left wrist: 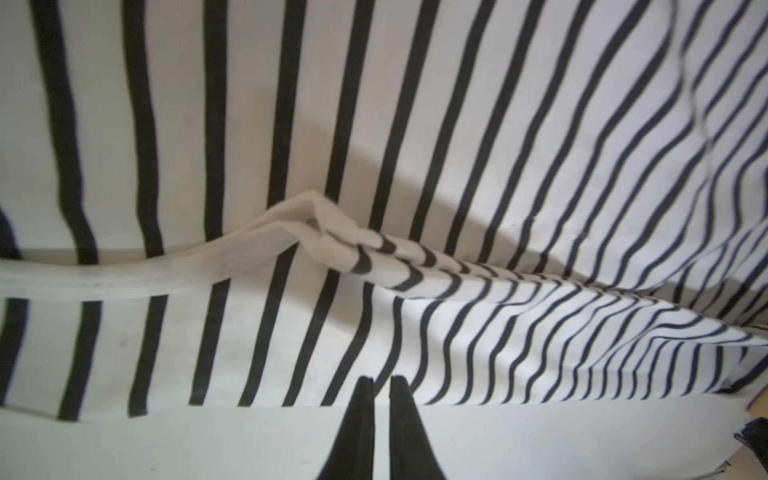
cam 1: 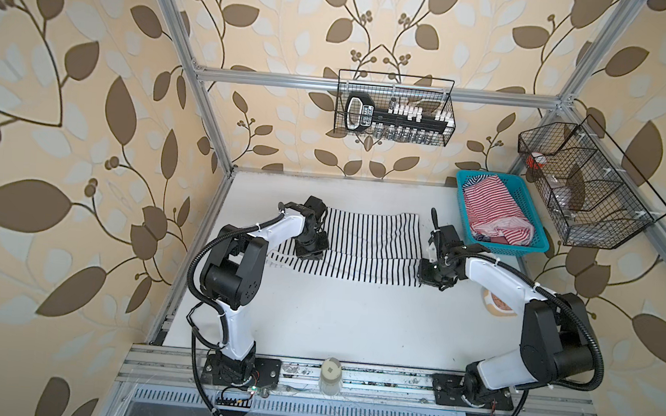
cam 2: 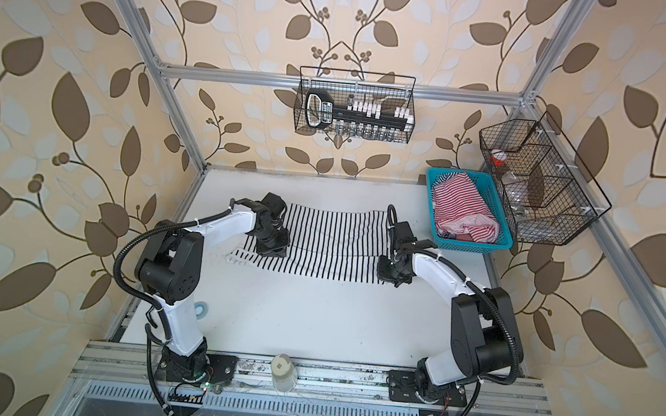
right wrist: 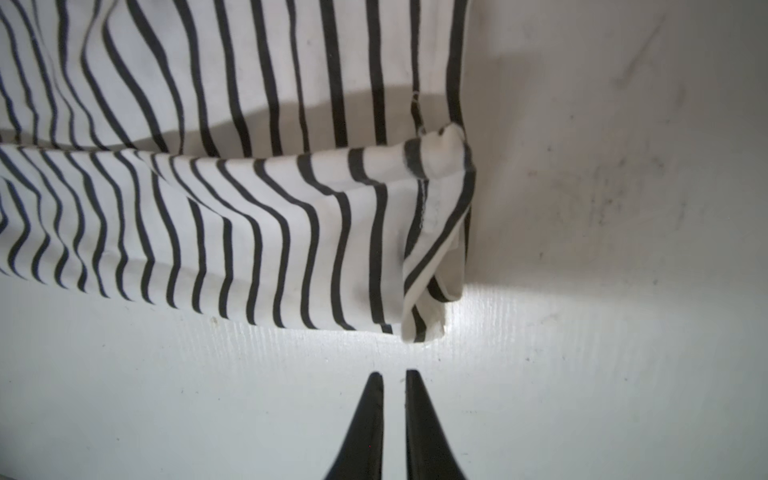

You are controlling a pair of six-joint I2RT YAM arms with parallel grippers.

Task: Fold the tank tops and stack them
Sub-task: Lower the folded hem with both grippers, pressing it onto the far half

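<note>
Nearest me, the white table (cam 1: 335,319) is bare in front of my two arm bases. I judge this front strip is kept free so the folded pieces can be drawn toward me and stacked.

Mid-table lies the black-striped tank top (cam 1: 364,248), spread sideways with its near long edge already doubled over, so a second layer rests on the first. I take this as one fold done and the narrowing fold pending.

My left gripper (left wrist: 382,384) sits at the near edge of that garment, over its left end. In the left wrist view its fingers stand almost together, a thin gap between the tips, and the tips lie over the striped hem. I see no cloth pinched between them, though I cannot rule out a light touch on the fabric.

My right gripper (right wrist: 394,376) is at the garment's right end, just short of the turned-up corner. Its fingers are likewise nearly pressed together, with bare table beneath them. It holds nothing and does not touch the cloth.

Farther back on the right, the red-striped tank top (cam 1: 489,209) lies crumpled in the blue basket (cam 1: 536,233), unfolded, awaiting its turn.
</note>
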